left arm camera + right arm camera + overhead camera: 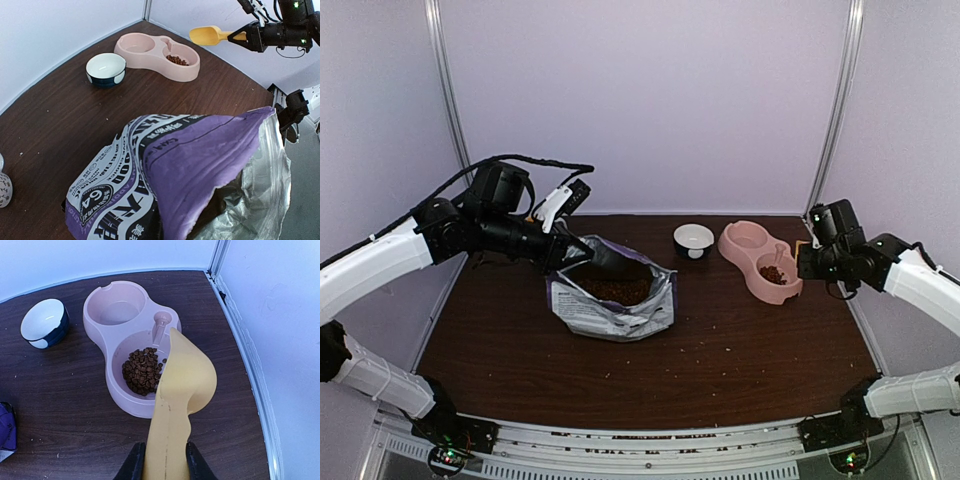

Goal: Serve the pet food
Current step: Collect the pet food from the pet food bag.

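Observation:
The purple pet food bag [612, 300] lies open at the table's middle, with brown kibble [615, 289] showing inside. My left gripper [592, 255] is at the bag's back rim and holds that rim up. In the left wrist view the purple flap [200, 165] fills the foreground and hides my fingers. My right gripper [165, 452] is shut on the handle of the yellow scoop [185, 382], which is turned on its side over the right edge of the pink double bowl [100, 297]. A pile of kibble [142, 371] lies in the bowl's near compartment. The far compartment holds no kibble.
A small white bowl with a dark outside [693, 240] stands left of the pink bowl [745, 240]. A few loose pellets [720, 330] lie scattered on the brown table. White walls and frame posts close in the back and sides.

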Controlling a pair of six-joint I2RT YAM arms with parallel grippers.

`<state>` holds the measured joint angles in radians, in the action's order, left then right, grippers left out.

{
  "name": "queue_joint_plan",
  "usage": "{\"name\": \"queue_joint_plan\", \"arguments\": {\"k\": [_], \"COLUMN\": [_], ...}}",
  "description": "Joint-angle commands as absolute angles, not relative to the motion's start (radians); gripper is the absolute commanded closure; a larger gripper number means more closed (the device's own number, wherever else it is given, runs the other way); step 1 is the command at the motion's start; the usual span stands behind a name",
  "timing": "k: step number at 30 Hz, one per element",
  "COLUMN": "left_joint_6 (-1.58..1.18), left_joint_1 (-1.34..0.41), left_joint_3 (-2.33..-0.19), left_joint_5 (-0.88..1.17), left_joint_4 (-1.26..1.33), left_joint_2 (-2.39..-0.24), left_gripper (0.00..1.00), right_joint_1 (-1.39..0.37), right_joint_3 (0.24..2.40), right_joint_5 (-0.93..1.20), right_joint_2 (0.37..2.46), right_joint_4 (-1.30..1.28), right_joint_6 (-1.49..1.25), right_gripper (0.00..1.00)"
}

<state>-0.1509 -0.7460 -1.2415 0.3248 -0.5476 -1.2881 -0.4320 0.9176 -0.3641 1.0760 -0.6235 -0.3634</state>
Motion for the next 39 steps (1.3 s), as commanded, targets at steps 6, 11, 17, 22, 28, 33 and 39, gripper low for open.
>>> {"name": "queue_joint_plan", "arguments": {"k": [6,11,17,22,28,33,39], "left_joint_6": [-0.132,-0.148,-0.16,-0.177,-0.16,-0.146,-0.145], "left_joint_1": [-0.743,-0.743,-0.742,-0.743,-0.742,-0.742,-0.742], "left_joint_3": [-1.26,-1.261,-1.257,-1.246,-1.247,-1.252,-1.251], "left_joint_5": [0.319,0.237,0.264,0.289,0.282,0.269,0.269], "left_joint_4": [-0.437,-0.449,-0.443,-0.421,-0.418,-0.427,-0.428], "left_joint_2": [-1.248,-1.254,-1.271,-1.278,-1.27,-1.259,-1.253], "left_gripper": [1.0,1.0,1.0,1.0,1.0,1.0,1.0], "right_joint_1": [-0.443,-0.462,-0.55,-0.803,-1.096,-1.214,-1.266], "right_joint_3": [0.917,0.937,0.869,0.781,0.982,1.124,1.148], "right_joint_5": [-0.317,-0.188,0.096,0.044,-0.011,-0.067,-0.038], "right_joint_2": [0.987,0.769,0.618,0.587,0.752,0.847,0.895], "right_joint_4": [-0.631,-0.651,-0.526,-0.34,-0.441,-0.569,-0.468], "right_joint_6": [-0.409,-0.471,-0.598,-0.671,-0.591,-0.567,-0.566], "right_gripper": [1.0,1.0,1.0,1.0,1.0,1.0,1.0]}}
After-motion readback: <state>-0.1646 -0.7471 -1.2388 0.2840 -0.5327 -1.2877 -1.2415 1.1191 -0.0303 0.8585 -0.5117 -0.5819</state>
